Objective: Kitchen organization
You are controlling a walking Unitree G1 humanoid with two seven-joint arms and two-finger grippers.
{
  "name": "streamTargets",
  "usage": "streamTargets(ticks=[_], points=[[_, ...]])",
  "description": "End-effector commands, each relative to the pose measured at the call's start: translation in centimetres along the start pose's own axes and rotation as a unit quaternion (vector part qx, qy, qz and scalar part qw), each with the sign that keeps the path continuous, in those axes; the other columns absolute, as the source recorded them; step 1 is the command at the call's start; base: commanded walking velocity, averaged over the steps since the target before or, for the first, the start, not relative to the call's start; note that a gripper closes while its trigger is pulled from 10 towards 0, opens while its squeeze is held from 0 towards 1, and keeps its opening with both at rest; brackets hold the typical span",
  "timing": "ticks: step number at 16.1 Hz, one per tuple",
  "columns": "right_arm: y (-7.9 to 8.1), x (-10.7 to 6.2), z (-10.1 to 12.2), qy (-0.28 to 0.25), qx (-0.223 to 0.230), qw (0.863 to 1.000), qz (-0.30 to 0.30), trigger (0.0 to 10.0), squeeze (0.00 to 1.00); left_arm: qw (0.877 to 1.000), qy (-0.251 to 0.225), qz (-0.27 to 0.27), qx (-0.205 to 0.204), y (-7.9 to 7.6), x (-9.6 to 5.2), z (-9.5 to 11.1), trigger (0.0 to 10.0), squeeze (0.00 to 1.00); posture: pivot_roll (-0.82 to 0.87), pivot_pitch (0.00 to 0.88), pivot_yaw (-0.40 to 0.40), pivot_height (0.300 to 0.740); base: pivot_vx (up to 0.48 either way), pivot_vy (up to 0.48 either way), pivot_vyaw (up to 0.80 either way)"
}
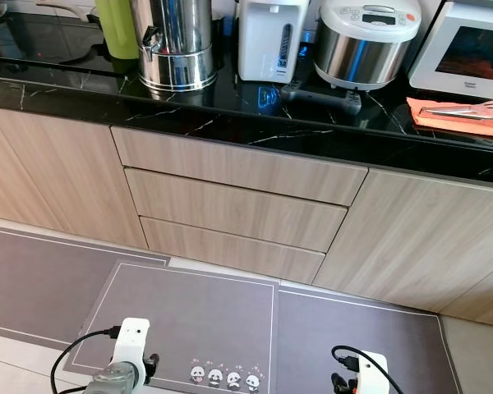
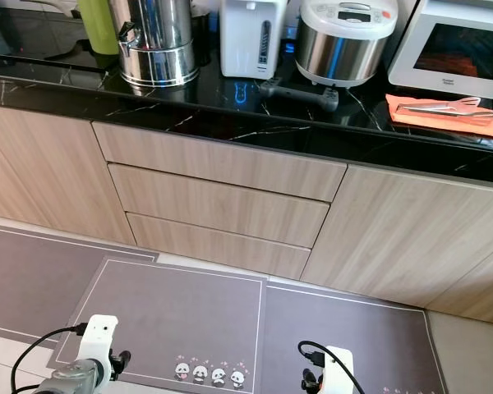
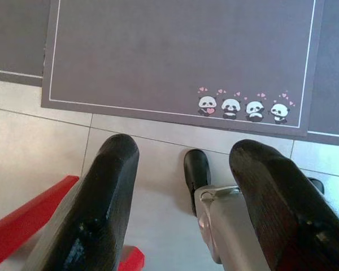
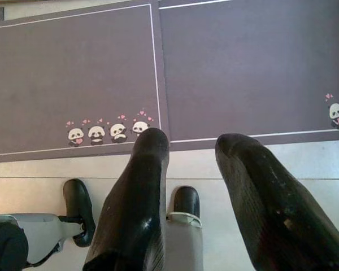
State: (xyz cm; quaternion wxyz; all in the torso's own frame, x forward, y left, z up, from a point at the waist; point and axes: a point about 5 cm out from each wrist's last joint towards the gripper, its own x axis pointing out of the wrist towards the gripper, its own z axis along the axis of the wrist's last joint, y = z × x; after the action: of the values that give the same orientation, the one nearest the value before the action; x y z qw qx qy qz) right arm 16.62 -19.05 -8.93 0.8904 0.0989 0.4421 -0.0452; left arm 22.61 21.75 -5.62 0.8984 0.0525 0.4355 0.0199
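Observation:
I face a black marble counter (image 1: 329,135) over wood drawers (image 1: 238,193). On it stand a steel urn (image 1: 174,43), a white water boiler (image 1: 269,37), a rice cooker (image 1: 366,41), a microwave (image 1: 464,49), a black handled tool (image 1: 322,96) and an orange cloth (image 1: 456,115) with utensils. Both arms are held well above the floor. My left gripper (image 3: 183,186) is open with nothing between its fingers, above the tiles. My right gripper (image 4: 192,169) is also open and holds nothing, over the mat's edge.
Grey floor mats (image 1: 197,320) with small panda prints (image 1: 226,379) lie before the cabinets. A green container (image 1: 117,29) stands behind the urn. A red object (image 3: 22,226) lies on the tiles near my left gripper. My feet (image 4: 79,206) show on the tiles.

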Motion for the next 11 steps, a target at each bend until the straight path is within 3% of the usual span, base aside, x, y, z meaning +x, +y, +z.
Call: streamTargets(ticks=[1,5,11], points=[[-0.3,-0.1,-0.2,0.002,0.012,1.000,-0.006,10.0,0.00,1.000,0.006,0.005,-0.013,0.2,0.0,-0.3,10.0,0.00,0.12,0.000,-0.078,0.740,0.000,0.000,0.00],[-0.2,-0.2,-0.7,0.009,0.009,1.000,-0.008,10.0,0.00,1.000,0.000,0.000,-0.013,-0.2,0.0,0.1,10.0,0.00,0.11,0.000,-0.075,0.740,0.000,0.000,0.00],[0.0,-0.2,-1.3,0.027,0.009,0.999,-0.014,10.0,0.00,1.000,-0.013,-0.019,-0.008,-1.3,0.2,1.1,10.0,0.00,0.09,0.000,-0.068,0.740,0.000,0.000,-0.71]])
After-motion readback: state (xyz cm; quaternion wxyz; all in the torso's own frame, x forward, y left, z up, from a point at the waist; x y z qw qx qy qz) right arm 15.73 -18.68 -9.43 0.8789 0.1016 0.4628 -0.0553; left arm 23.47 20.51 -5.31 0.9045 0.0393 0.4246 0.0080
